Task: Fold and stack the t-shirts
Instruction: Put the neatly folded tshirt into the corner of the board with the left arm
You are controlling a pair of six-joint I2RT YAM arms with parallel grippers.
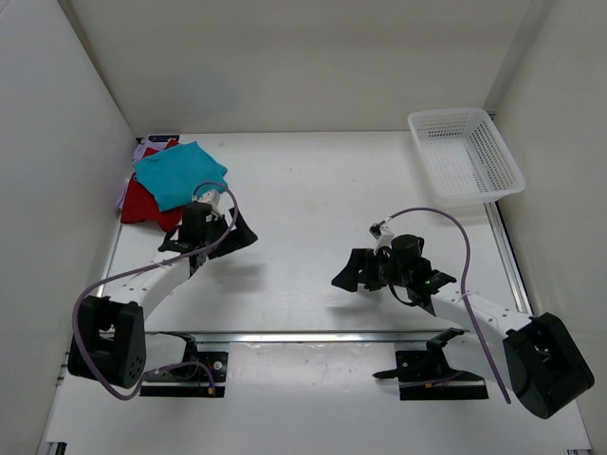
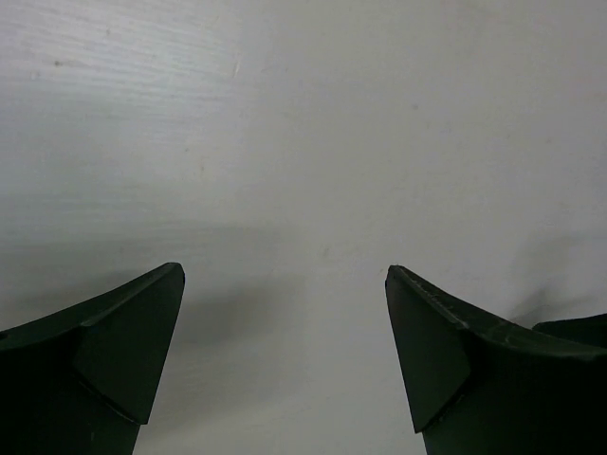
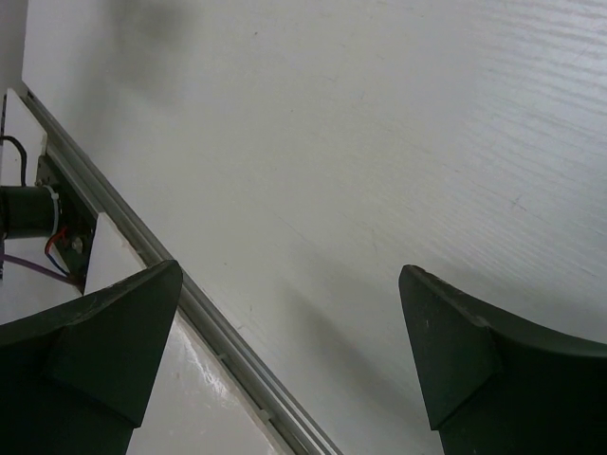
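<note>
**Far-left on the desk: shirts in a heap, both end effectors wide**

Over in the far-left corner, the teal shirt [image 1: 178, 173] lies on top of the red shirt [image 1: 144, 204], hard against the left wall [image 1: 57, 142]. A pale sliver at the pile's left edge may be the lavender one, too small to call. The white desk [image 1: 313, 180] is matte and faintly grained, boxed in by plain white walls. A metal rail [image 1: 332, 336] runs along the near side. The basket [image 1: 450, 113] sits in the far-right corner. The left end effector [image 1: 209, 246] hovers just beside the pile, spread wide and holding nothing. The right end effector [image 1: 353, 270] is mid-desk, equally wide, nothing held.
</note>
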